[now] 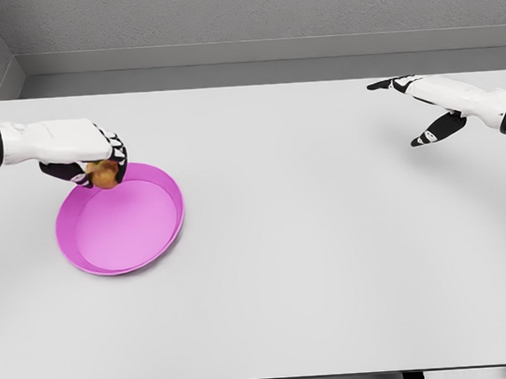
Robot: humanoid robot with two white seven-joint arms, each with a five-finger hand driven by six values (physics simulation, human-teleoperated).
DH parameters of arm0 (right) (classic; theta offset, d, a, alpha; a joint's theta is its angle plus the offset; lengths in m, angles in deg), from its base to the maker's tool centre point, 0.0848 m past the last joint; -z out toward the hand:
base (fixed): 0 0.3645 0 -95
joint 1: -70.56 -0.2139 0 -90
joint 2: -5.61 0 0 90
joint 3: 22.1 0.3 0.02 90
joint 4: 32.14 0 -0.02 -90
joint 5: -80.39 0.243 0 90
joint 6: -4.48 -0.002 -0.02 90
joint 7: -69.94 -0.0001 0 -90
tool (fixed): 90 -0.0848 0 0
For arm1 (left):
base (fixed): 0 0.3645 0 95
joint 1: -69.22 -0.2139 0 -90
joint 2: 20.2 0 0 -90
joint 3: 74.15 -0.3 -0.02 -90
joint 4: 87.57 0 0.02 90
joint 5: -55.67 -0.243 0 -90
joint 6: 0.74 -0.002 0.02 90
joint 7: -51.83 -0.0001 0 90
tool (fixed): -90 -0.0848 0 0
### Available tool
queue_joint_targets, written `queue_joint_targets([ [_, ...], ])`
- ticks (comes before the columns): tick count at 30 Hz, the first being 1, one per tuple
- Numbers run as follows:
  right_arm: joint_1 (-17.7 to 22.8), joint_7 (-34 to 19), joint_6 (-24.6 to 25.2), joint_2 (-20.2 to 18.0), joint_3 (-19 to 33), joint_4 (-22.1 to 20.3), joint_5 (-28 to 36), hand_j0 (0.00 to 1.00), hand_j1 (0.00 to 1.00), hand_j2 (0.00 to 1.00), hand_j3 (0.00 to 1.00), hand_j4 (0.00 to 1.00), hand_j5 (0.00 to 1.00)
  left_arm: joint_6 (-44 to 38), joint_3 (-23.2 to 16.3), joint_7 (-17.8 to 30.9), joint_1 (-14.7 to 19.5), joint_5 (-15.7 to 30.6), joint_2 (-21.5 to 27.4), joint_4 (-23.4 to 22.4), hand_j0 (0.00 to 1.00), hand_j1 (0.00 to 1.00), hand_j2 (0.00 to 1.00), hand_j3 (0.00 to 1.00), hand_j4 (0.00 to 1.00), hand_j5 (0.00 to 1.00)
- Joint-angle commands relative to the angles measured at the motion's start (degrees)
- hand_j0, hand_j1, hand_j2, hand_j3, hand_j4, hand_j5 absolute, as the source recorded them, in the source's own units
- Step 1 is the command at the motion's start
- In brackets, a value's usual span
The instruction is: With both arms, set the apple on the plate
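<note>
Head view: a wide, flat white table (pixel 309 263) fills most of the scene, with a grey wall behind it. At about 9 o'clock from the table's middle lies a round, shallow pink plastic plate (pixel 122 221) with a raised rim. The left hand (pixel 92 156), white with black finger segments, comes in from the 9 o'clock edge and sits over the plate's rim at its 11 o'clock side. Its fingers are curled down around a small, rounded yellow-brown apple (pixel 104 174), which shows just beneath the knuckles, above the plate's far-left edge. Whether the apple touches the plate's surface cannot be told.

The right hand (pixel 428 101) reaches in from the 3 o'clock edge and hovers over the table towards 2 o'clock, well apart from the plate. Its fingers are stretched out and spread, the thumb hanging below, and it holds nothing.
</note>
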Motion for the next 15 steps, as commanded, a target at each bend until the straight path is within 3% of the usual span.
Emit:
queue_joint_targets([
  [1, 0.0, 0.03, 0.16, -0.04, 0.04, -0.03, 0.4, 1.0, 1.0, 1.0, 1.0, 1.0, 1.0, -0.18, 0.04, 0.0, 0.0, 0.4, -0.01, -0.89, 0.76, 0.76, 0.76, 0.76, 0.76, 0.76],
  [2, 0.0, 0.03, 0.16, 0.04, 0.04, -0.03, 0.4, 1.0, 1.0, 1.0, 1.0, 1.0, 1.0, -0.18, 0.04, 0.0, 0.0, 0.49, -0.28, -1.68, 0.92, 0.92, 0.92, 0.92, 0.92, 0.92],
  [3, 0.0, 0.03, 0.16, 0.13, 0.04, -0.03, 0.4, 1.0, 1.0, 1.0, 1.0, 1.0, 1.0, -0.18, 0.04, 0.0, 0.0, 0.49, -0.28, -1.86, 0.96, 0.96, 0.96, 0.96, 0.96, 0.96],
  [10, 0.0, 0.03, 0.16, 0.22, 0.04, -0.03, 0.4, 1.0, 1.0, 1.0, 1.0, 1.0, 1.0, -0.18, 0.04, 0.0, 0.0, 0.84, -0.28, -3.53, 1.0, 1.0, 1.0, 1.0, 1.0, 1.0],
  [12, 0.0, 0.03, 0.16, 0.31, 0.04, -0.03, 0.4, 1.0, 1.0, 1.0, 1.0, 1.0, 1.0, -0.18, 1.27, -0.29, 0.61, 3.56, -0.63, -11.34, 1.0, 1.0, 1.0, 1.0, 1.0, 1.0],
  [14, 0.0, 0.03, 0.16, 0.22, 0.04, -0.03, 0.4, 1.0, 1.0, 1.0, 1.0, 1.0, 1.0, -0.18, 1.8, -0.29, 0.96, 7.34, -2.73, -22.5, 1.0, 1.0, 1.0, 1.0, 1.0, 1.0],
  [15, 0.09, 0.03, 0.16, 0.13, 0.04, -0.03, 0.4, 1.0, 1.0, 1.0, 1.0, 1.0, 1.0, -0.18, 3.99, -0.29, 1.05, 8.75, -4.32, -27.51, 1.0, 1.0, 1.0, 1.0, 1.0, 1.0],
])
